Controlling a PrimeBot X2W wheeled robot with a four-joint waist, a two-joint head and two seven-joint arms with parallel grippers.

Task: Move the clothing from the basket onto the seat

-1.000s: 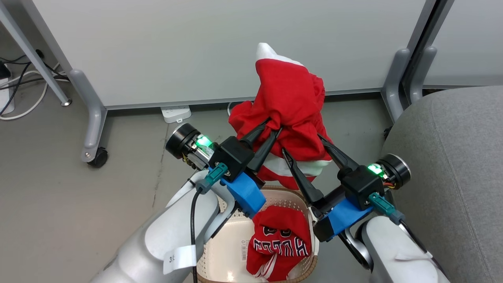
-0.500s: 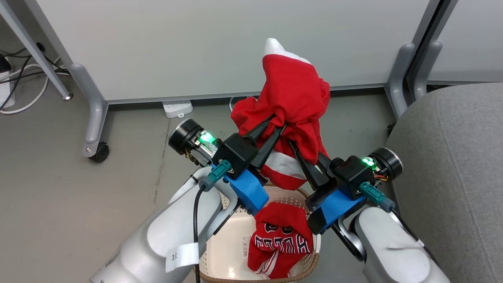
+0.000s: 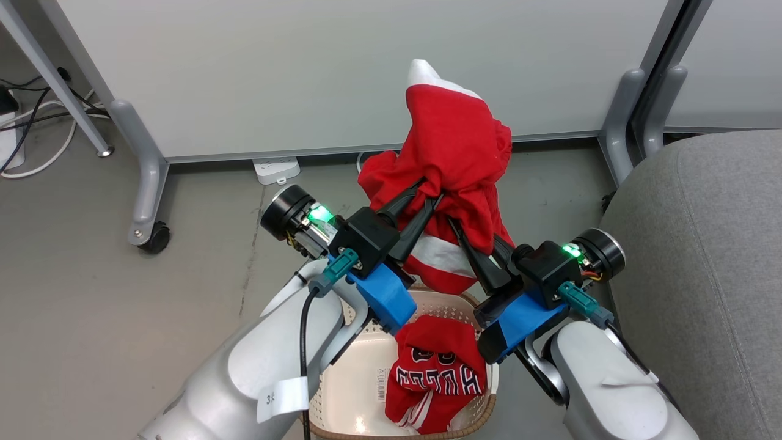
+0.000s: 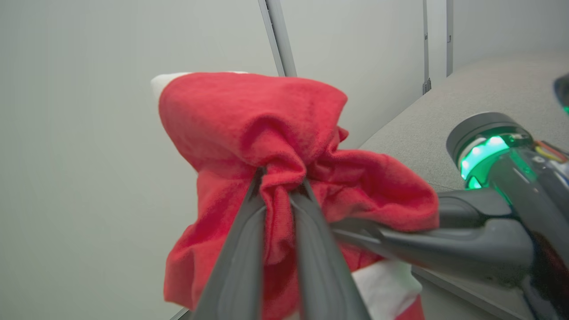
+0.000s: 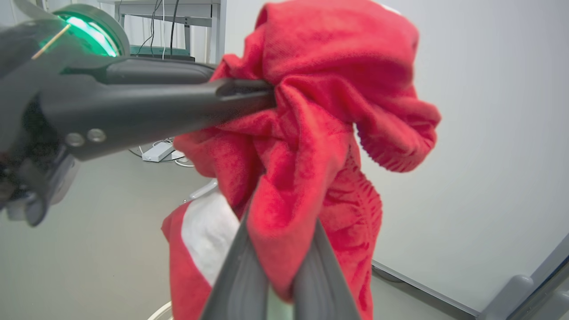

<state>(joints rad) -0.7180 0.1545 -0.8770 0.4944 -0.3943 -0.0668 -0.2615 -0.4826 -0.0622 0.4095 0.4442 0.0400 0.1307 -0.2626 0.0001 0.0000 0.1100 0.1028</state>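
A plain red garment (image 3: 455, 146) with white stripe bands hangs bunched in the air above the basket (image 3: 351, 373). My left gripper (image 3: 427, 194) is shut on a fold of it (image 4: 278, 178), and my right gripper (image 3: 473, 235) is shut on its lower right part (image 5: 289, 209). The two grippers sit close together, fingers angled toward each other. A red jersey (image 3: 437, 376) with black-and-white block lettering lies crumpled in the cream perforated basket, below my wrists. The grey seat (image 3: 702, 256) stands at the right, beside the basket.
A white partition panel (image 3: 342, 67) on grey wheeled legs (image 3: 143, 183) stands right behind the lifted garment. A white power strip (image 3: 276, 169) lies on the floor at its foot, and cables (image 3: 24, 140) trail at the far left. Bare grey floor (image 3: 91, 318) spreads to the left.
A second ago my right gripper was open beside the garment; it has since moved in to the left and shut on the cloth. The left gripper holds as before, and the view shifted slightly.
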